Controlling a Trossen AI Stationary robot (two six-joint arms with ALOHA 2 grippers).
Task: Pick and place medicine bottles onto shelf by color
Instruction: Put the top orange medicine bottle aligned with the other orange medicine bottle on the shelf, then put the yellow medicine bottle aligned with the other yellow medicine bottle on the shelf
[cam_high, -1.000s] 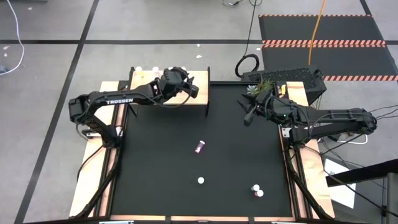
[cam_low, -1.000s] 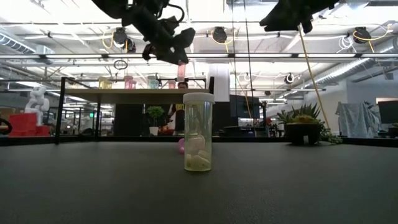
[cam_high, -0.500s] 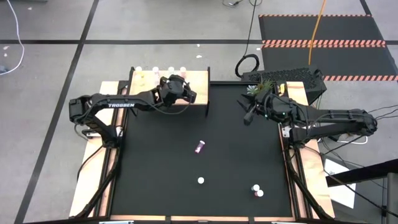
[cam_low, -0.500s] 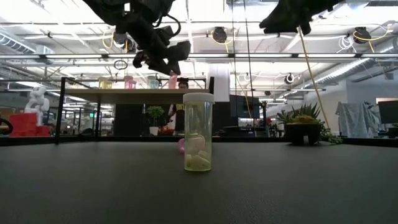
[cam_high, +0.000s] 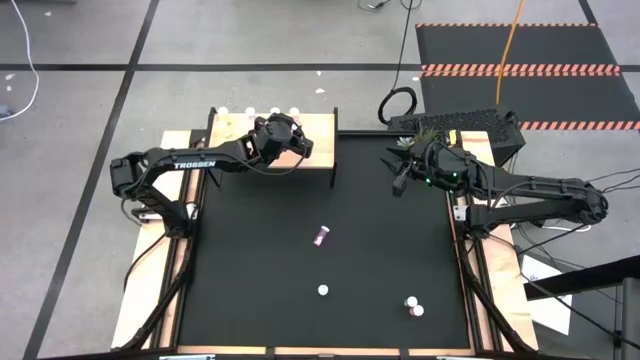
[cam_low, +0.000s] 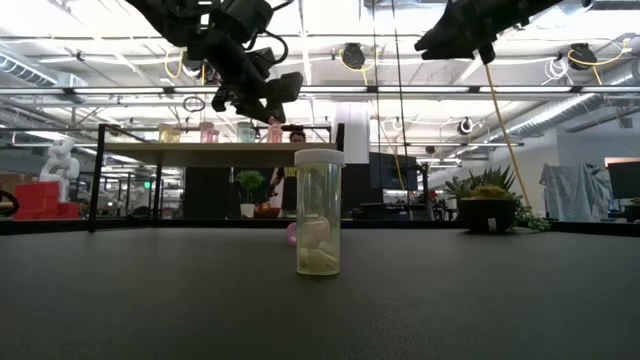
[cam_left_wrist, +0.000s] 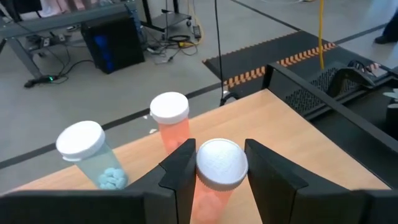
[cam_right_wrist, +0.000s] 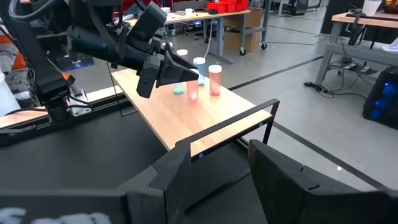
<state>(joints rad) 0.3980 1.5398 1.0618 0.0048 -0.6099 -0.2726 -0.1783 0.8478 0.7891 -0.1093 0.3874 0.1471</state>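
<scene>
While four bottles (cam_high: 258, 112) line the shelf (cam_high: 316, 150), four lie unsorted on the table (cam_high: 250, 260). Left gripper (cam_left_wrist: 214, 168) stands over the shelf, clamped on a pink bottle (cam_left_wrist: 219, 168); right gripper (cam_right_wrist: 214, 165) waits, fingers apart.

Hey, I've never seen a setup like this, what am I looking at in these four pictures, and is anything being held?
This is a robot with two dark arms at a black table. One picture looks straight down on it, one looks level across the tabletop, and two come from cameras on the arms' wrists.

The left hand is over the wooden shelf at the table's far edge. Its fingers are on either side of a pink bottle with a white cap, so it appears to be holding it just above or on the shelf. Beside it stand another pink bottle and a pale blue one.

The right hand hangs open and empty over the table's right side, near a potted plant.

On the table, one magenta bottle lies on its side, and three more small bottles sit nearer the front.
</scene>
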